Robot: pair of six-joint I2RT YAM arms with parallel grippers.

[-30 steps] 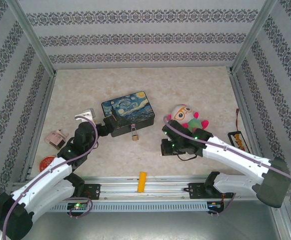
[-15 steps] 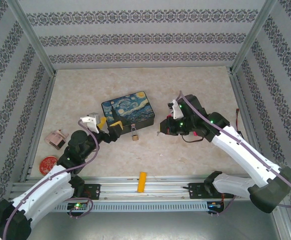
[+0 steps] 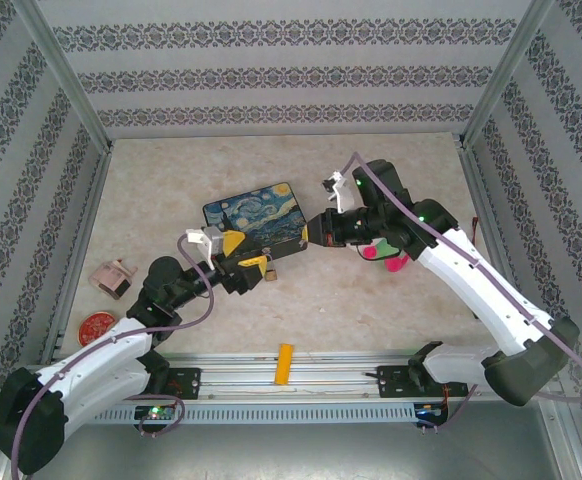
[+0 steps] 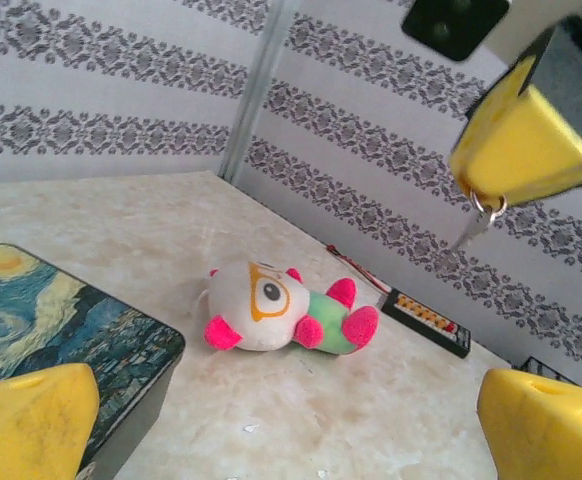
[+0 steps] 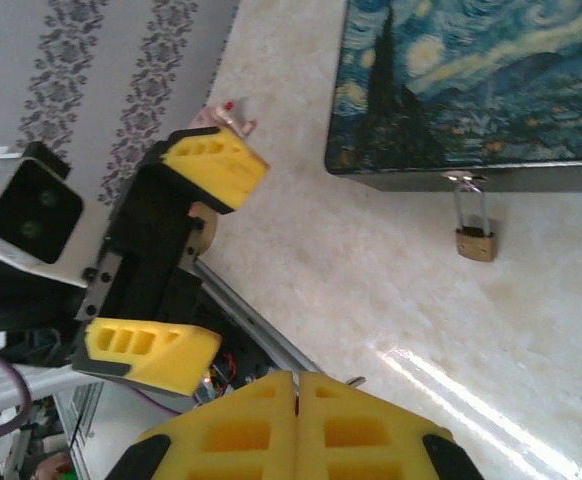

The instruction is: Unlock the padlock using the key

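Padlock point(image 5: 474, 240): tiny brass body, silvery U shackle looped through the clasp point(image 5: 464, 181) on the front wall of the tin point(image 5: 471, 80), shackle looks closed, body lying on the table point(image 5: 391, 300) just against the tin. Key point(image 4: 470, 230): thin grey blade dangling from a small ring point(image 4: 486, 205), which is pinched in the right gripper point(image 4: 521, 150), its yellow fingers pressed together on it. Right gripper point(image 3: 314, 230) hovers at the tin's right end, near a plush toy point(image 4: 281, 310). Left gripper point(image 3: 243, 252) is wide apart and holding nothing, just in front of the tin beside the padlock spot. From the top camera the padlock is visible just beside the left fingers and the key is too small to make out. In the right wrist view the right gripper point(image 5: 296, 400) hides nearly all of the key, and the keyhole can't be seen.
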